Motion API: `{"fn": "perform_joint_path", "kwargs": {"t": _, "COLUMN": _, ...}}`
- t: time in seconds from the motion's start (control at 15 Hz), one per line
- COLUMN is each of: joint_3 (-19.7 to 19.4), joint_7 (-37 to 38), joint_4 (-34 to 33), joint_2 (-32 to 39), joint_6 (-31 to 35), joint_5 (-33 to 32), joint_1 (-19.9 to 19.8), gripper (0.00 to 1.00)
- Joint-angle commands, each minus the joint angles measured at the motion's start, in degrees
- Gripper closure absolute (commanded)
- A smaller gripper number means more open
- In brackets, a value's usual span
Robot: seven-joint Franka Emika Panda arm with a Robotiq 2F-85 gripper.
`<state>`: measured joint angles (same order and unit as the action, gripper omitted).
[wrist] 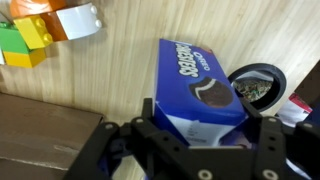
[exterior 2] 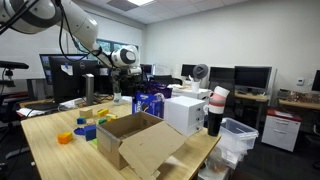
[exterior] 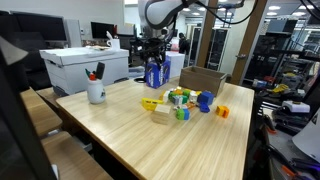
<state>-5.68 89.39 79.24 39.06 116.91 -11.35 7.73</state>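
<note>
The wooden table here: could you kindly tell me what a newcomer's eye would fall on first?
The blue cookie box stands out first, on the wooden table, with the gripper right over it and the jaws straddling it in the wrist view. Next comes the cluster of bright toy blocks mid-table, then the open cardboard box at one end.

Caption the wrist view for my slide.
Jaws flank a blue cardboard Oreo box above a wooden table, coloured plastic blocks nearby.
</note>
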Motion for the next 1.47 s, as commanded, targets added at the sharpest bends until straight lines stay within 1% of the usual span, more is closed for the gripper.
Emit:
{"fn": "perform_joint_path", "kwargs": {"t": 0.0, "joint_3": 0.6, "joint_7": -2.6, "joint_4": -0.4, "joint_2": -0.4, "joint_6": -1.7, "joint_5": 1.9, "joint_1": -0.5, "gripper": 0.49}}
{"fn": "perform_joint_path", "kwargs": {"t": 0.07, "joint_3": 0.7, "joint_7": -2.6, "joint_4": -0.3, "joint_2": -0.6, "joint_6": -1.7, "joint_5": 2.0, "joint_1": -0.5, "gripper": 0.53}}
{"fn": "perform_joint_path", "kwargs": {"t": 0.13, "joint_3": 0.6, "joint_7": -2.3, "joint_4": 0.0, "joint_2": -1.0, "joint_6": -1.8, "joint_5": 2.0, "joint_1": -0.4, "gripper": 0.53}}
{"fn": "perform_joint_path", "kwargs": {"t": 0.2, "joint_3": 0.6, "joint_7": -2.2, "joint_4": 0.3, "joint_2": -1.4, "joint_6": -1.9, "joint_5": 1.9, "joint_1": -0.4, "gripper": 0.57}}
{"fn": "perform_joint_path", "kwargs": {"t": 0.53, "joint_3": -0.1, "joint_7": -0.9, "joint_4": 2.7, "joint_2": -4.9, "joint_6": -1.7, "joint_5": 0.5, "joint_1": 0.7, "gripper": 0.86}}
{"fn": "perform_joint_path", "kwargs": {"t": 0.6, "joint_3": -0.2, "joint_7": -0.7, "joint_4": 2.9, "joint_2": -5.4, "joint_6": -1.7, "joint_5": 0.3, "joint_1": 0.9, "gripper": 0.9}}
{"fn": "perform_joint_path", "kwargs": {"t": 0.73, "joint_3": -0.3, "joint_7": -0.3, "joint_4": 3.7, "joint_2": -6.8, "joint_6": -1.7, "joint_5": -0.1, "joint_1": 1.3, "gripper": 0.94}}
{"fn": "perform_joint_path", "kwargs": {"t": 0.87, "joint_3": -0.4, "joint_7": 0.3, "joint_4": 4.7, "joint_2": -8.6, "joint_6": -2.0, "joint_5": -0.9, "joint_1": 2.0, "gripper": 0.96}}
{"fn": "perform_joint_path", "kwargs": {"t": 0.93, "joint_3": -0.5, "joint_7": 0.6, "joint_4": 5.3, "joint_2": -9.5, "joint_6": -2.2, "joint_5": -1.3, "joint_1": 2.3, "gripper": 0.96}}
{"fn": "perform_joint_path", "kwargs": {"t": 1.0, "joint_3": -0.5, "joint_7": 0.8, "joint_4": 5.9, "joint_2": -10.3, "joint_6": -2.3, "joint_5": -1.8, "joint_1": 2.6, "gripper": 0.94}}
{"fn": "perform_joint_path", "kwargs": {"t": 1.07, "joint_3": -0.5, "joint_7": 1.1, "joint_4": 6.8, "joint_2": -11.5, "joint_6": -2.5, "joint_5": -2.5, "joint_1": 3.0, "gripper": 0.94}}
{"fn": "perform_joint_path", "kwargs": {"t": 1.13, "joint_3": -0.6, "joint_7": 1.5, "joint_4": 7.6, "joint_2": -12.5, "joint_6": -2.6, "joint_5": -3.1, "joint_1": 3.4, "gripper": 0.89}}
{"fn": "perform_joint_path", "kwargs": {"t": 1.2, "joint_3": -0.6, "joint_7": 1.9, "joint_4": 8.5, "joint_2": -13.5, "joint_6": -2.7, "joint_5": -3.7, "joint_1": 3.7, "gripper": 0.77}}
{"fn": "perform_joint_path", "kwargs": {"t": 1.27, "joint_3": -0.6, "joint_7": 2.3, "joint_4": 9.5, "joint_2": -14.6, "joint_6": -2.8, "joint_5": -4.5, "joint_1": 3.9, "gripper": 0.77}}
{"fn": "perform_joint_path", "kwargs": {"t": 1.33, "joint_3": -0.6, "joint_7": 2.8, "joint_4": 10.3, "joint_2": -15.6, "joint_6": -3.1, "joint_5": -5.1, "joint_1": 4.0, "gripper": 0.72}}
{"fn": "perform_joint_path", "kwargs": {"t": 1.4, "joint_3": -0.5, "joint_7": 3.4, "joint_4": 11.3, "joint_2": -16.7, "joint_6": -3.3, "joint_5": -5.7, "joint_1": 4.1, "gripper": 0.82}}
